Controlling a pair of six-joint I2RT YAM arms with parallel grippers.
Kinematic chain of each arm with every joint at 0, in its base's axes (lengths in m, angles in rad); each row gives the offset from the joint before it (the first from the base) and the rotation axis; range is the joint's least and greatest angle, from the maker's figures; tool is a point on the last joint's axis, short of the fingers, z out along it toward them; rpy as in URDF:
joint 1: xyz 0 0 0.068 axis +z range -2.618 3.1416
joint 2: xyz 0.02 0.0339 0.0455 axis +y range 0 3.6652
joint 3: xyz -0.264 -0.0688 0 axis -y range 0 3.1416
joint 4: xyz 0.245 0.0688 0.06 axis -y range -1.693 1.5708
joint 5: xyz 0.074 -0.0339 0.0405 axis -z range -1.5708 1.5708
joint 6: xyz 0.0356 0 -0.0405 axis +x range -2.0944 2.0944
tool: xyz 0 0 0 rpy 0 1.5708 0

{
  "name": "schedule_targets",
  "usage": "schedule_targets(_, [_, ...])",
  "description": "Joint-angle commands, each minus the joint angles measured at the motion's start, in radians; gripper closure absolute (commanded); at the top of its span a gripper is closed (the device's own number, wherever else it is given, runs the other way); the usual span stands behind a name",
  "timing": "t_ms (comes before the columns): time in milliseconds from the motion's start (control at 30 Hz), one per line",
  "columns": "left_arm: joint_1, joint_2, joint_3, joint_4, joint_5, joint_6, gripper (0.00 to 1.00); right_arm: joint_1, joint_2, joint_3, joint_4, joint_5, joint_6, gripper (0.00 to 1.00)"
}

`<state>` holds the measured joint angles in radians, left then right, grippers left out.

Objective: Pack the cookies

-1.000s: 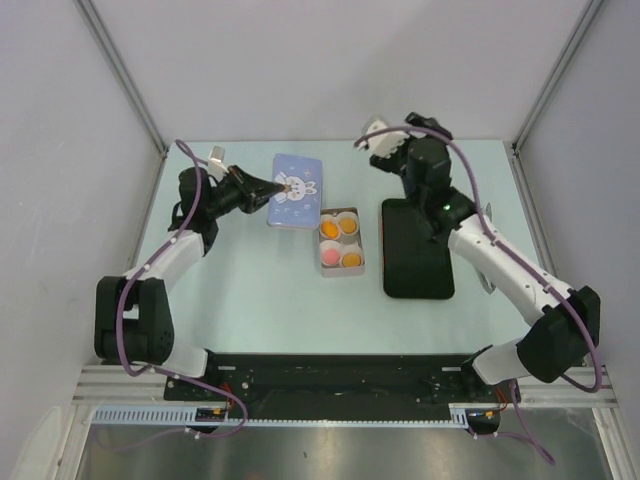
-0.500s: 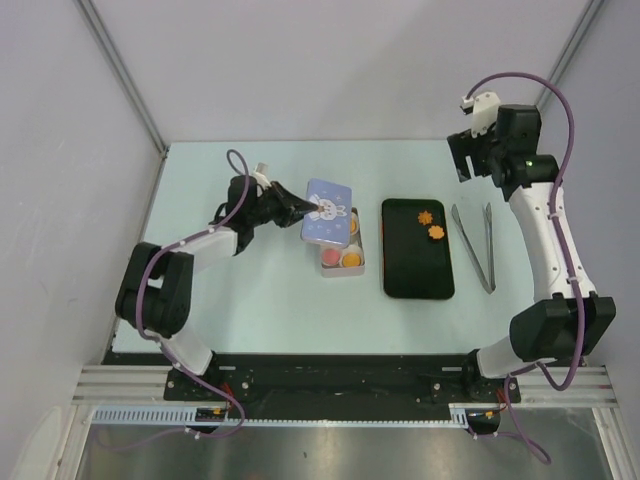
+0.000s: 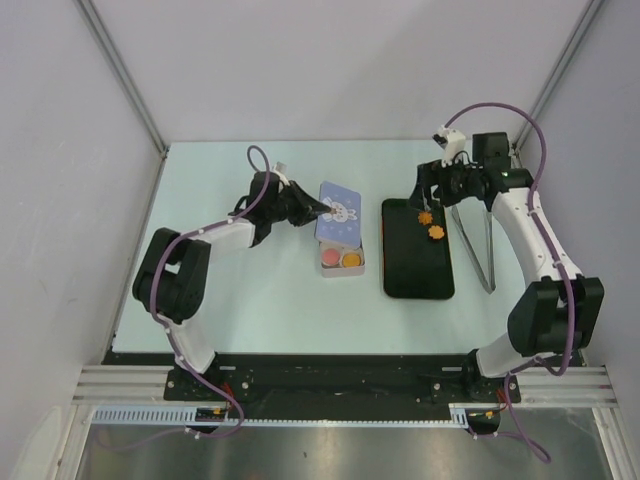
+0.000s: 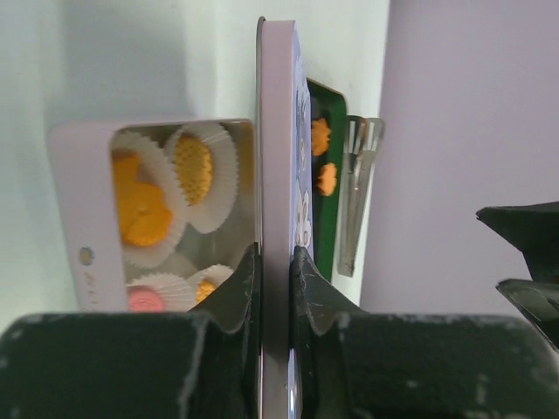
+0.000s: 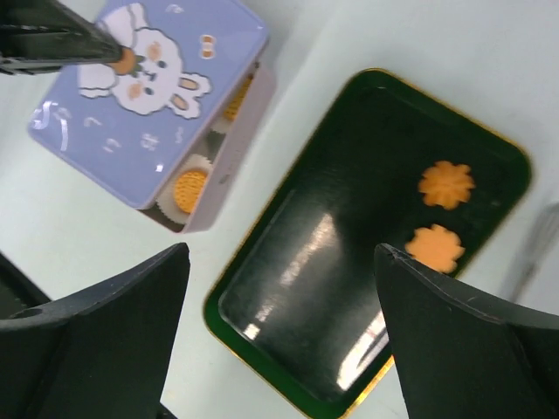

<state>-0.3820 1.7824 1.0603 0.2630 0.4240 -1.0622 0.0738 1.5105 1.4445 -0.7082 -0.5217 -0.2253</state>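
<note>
The left gripper (image 4: 275, 262) is clamped on the edge of the bunny-printed lid (image 3: 338, 213), which covers the far part of the tin (image 3: 341, 272) at the middle of the table (image 3: 260, 290). Orange and pink cookies (image 3: 350, 259) sit inside the tin in paper cups (image 4: 223, 148). The right gripper (image 5: 279, 253), jaws wide apart and empty, hangs over the black tray (image 3: 418, 270). Two flower-shaped cookies (image 3: 435, 232) lie near the tray's far end.

Pale mint-green flat tabletop (image 3: 270, 300), enclosed at the back and both sides by plain light-grey wall panels (image 3: 330, 70). Slanting silver aluminium frame posts (image 3: 122, 75) in the rear corners. Ribbed silver aluminium rail (image 3: 120, 382) along the near edge, shiny brushed-metal surface (image 3: 330, 455) below. Soft, even light.
</note>
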Motion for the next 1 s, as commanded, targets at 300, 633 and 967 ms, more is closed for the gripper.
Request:
schedule_targets(300, [-0.024,0.074,0.044,-0.013,-0.034,0.031,1.0,0.161,0.186,-0.065,0.272,-0.123,0.185,0.09])
schedule_targets(633, [-0.024,0.063,0.029,-0.033,-0.051,0.042,1.0,0.214,0.277,-0.07,0.343,-0.083,0.221,0.11])
schedule_targets(967, [-0.024,0.037,0.003,-0.048,-0.057,0.054,0.98,0.262,0.376,-0.072,0.427,-0.054,0.276,0.11])
